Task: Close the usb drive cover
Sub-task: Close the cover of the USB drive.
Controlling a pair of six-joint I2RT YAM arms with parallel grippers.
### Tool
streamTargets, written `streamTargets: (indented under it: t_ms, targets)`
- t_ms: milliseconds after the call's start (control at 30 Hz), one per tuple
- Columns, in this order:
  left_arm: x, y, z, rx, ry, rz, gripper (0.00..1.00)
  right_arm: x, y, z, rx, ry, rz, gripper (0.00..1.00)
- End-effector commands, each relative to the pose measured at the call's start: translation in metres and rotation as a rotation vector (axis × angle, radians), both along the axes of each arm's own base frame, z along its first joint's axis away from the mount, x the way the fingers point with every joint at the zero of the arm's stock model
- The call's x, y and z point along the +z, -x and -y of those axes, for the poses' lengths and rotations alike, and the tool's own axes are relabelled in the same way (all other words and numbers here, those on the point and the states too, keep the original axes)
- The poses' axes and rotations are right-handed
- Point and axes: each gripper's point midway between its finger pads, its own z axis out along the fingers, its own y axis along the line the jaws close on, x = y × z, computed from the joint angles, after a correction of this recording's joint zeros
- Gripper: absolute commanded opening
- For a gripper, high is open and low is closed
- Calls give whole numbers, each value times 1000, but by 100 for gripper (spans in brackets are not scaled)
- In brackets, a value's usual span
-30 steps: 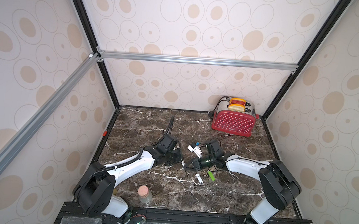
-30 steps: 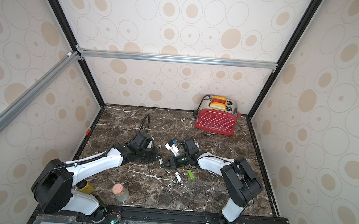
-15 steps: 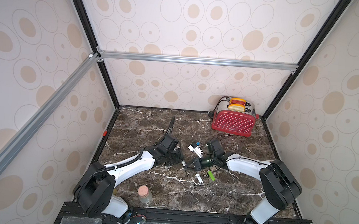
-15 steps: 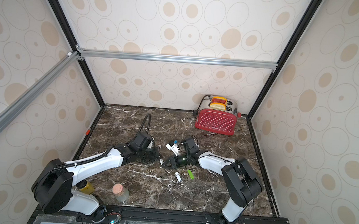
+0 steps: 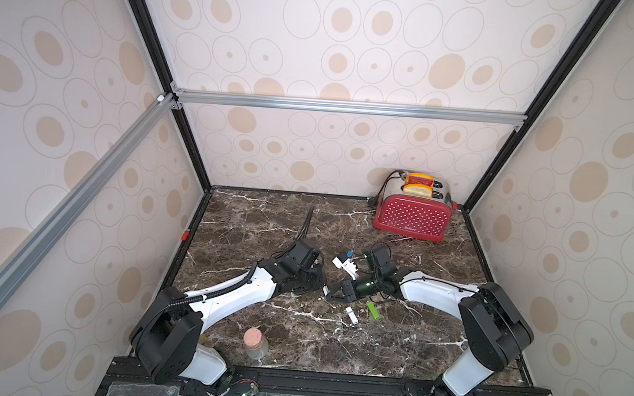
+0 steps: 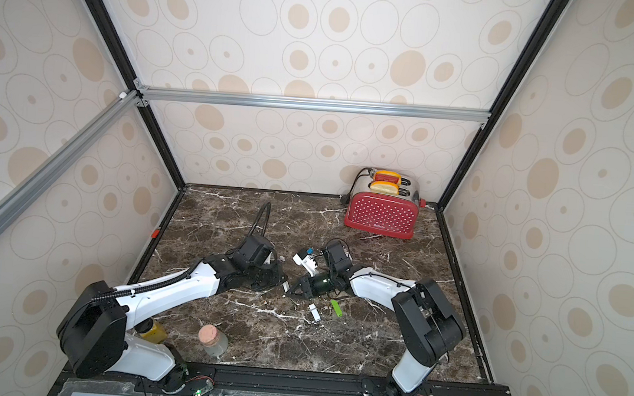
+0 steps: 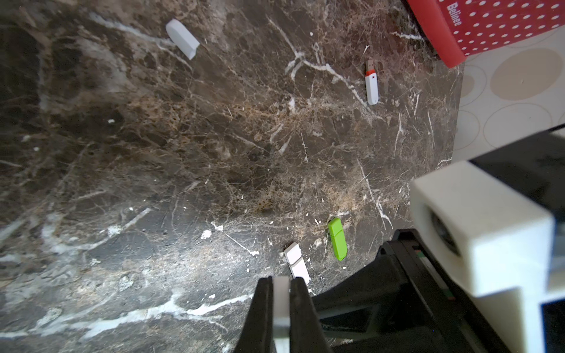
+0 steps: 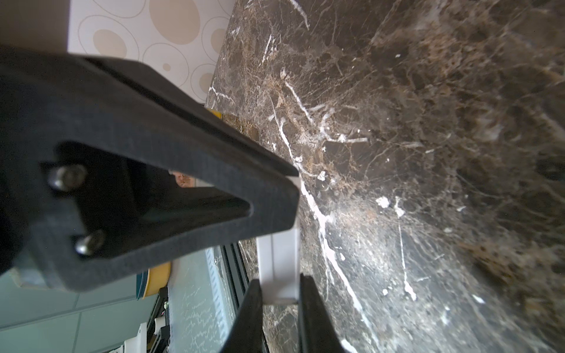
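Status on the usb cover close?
Both shut on white usb drive: left pincer, right pincer, one end each. Closed or not: cannot tell. Loose green drive on table, clear of both.

A robotics lab test cell is shown: a marble-look tabletop (image 5: 267, 218) is boxed in by circle-patterned wall panels (image 5: 340, 34), which are framed by black posts (image 5: 143, 26) and an aluminium crossbar (image 5: 346, 106). A white left arm (image 5: 230, 296) and right arm (image 5: 435, 293) are mounted on a black rail (image 5: 332, 382) along the front edge. A red toaster (image 5: 412, 218) is placed in the far corner.
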Motion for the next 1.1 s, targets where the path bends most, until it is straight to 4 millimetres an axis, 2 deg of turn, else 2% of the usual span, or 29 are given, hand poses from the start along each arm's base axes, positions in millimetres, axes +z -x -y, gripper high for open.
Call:
streamTargets:
  t_ms: [0, 267, 633, 1067]
  targets:
    - [-3, 23, 10, -61, -15, -78, 0, 21, -28, 1, -67, -16, 118, 0]
    - [-11, 30, 17, -66, -44, -98, 0, 28, -35, 6, -103, -15, 150, 0]
    - [-6, 39, 32, -78, -28, -110, 0, 23, -42, 10, -131, 8, 172, 0]
    - [-12, 48, 41, -98, -10, -131, 0, 35, -54, 19, -199, -27, 226, 0]
